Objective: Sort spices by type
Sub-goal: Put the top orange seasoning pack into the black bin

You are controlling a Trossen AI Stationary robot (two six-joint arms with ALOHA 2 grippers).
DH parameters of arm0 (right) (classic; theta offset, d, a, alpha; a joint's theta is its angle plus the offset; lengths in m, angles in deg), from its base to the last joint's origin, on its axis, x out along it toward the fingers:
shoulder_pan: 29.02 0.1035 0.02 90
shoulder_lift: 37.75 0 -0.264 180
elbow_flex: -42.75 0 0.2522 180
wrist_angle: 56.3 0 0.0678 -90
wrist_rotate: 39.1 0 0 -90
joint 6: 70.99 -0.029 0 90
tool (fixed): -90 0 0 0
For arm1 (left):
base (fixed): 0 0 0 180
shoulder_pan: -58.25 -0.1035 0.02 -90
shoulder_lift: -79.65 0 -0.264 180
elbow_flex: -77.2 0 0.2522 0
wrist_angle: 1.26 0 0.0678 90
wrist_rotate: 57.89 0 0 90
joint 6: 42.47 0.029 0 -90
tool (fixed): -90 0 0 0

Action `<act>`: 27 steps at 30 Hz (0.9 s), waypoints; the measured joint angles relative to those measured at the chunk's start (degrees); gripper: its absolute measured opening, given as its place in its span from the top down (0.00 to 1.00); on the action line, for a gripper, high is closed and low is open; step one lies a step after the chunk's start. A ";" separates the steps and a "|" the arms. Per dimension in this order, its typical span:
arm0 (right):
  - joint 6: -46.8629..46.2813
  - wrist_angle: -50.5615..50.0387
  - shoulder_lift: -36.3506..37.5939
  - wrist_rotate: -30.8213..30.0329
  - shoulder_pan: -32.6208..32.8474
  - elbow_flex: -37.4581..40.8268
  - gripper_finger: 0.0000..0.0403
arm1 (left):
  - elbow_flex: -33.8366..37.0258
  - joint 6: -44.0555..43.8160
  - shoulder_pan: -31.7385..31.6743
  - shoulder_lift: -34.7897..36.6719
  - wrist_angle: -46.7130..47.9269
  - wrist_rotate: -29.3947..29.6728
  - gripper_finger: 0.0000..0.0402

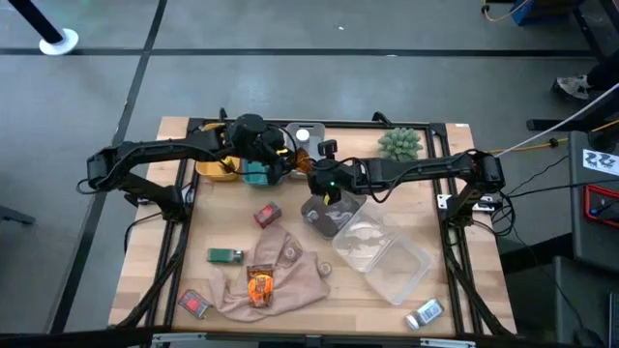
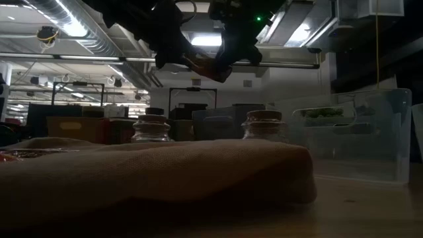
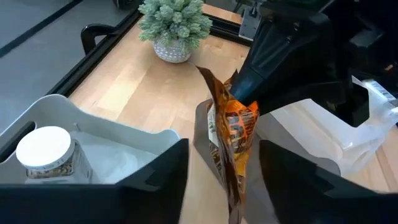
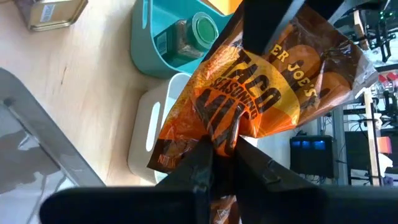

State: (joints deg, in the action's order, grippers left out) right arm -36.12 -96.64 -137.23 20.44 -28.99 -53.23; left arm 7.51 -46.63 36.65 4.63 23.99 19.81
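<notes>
Handover pose, mid-air above counter [image 1: 290,198]. Right tool [image 4: 217,152], fingers pressed together, pinches orange taco-seasoning sachet [image 4: 249,99] partway along its body, so the pack hangs free w/ its faces exposed. Left tool [image 3: 224,165] faces it, fingers spread either side of the sachet, not yet gripping. Sachet long axis runs past right tool's tips, roughly upright; one end nearest left tool. White bin [image 3: 93,134] w/ white-capped jar [image 3: 43,152] lies just beside left tool: probable drop spot.
</notes>
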 joint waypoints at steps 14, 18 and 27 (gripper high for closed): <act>0.03 0.01 0.01 -0.02 0.00 0.00 0.90 | 0.00 1.26 0.00 0.00 -0.13 0.00 0.99; 0.03 0.01 0.00 0.00 -0.02 0.00 0.90 | 0.00 1.26 0.00 0.00 -0.13 0.00 1.00; -0.04 -0.04 -0.01 0.44 -0.02 0.00 0.69 | 0.02 1.38 0.00 0.00 -0.09 0.02 1.00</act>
State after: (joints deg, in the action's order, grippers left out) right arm -36.16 -96.68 -137.24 20.88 -29.01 -53.23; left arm 7.54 -45.25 36.65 4.63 23.90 19.83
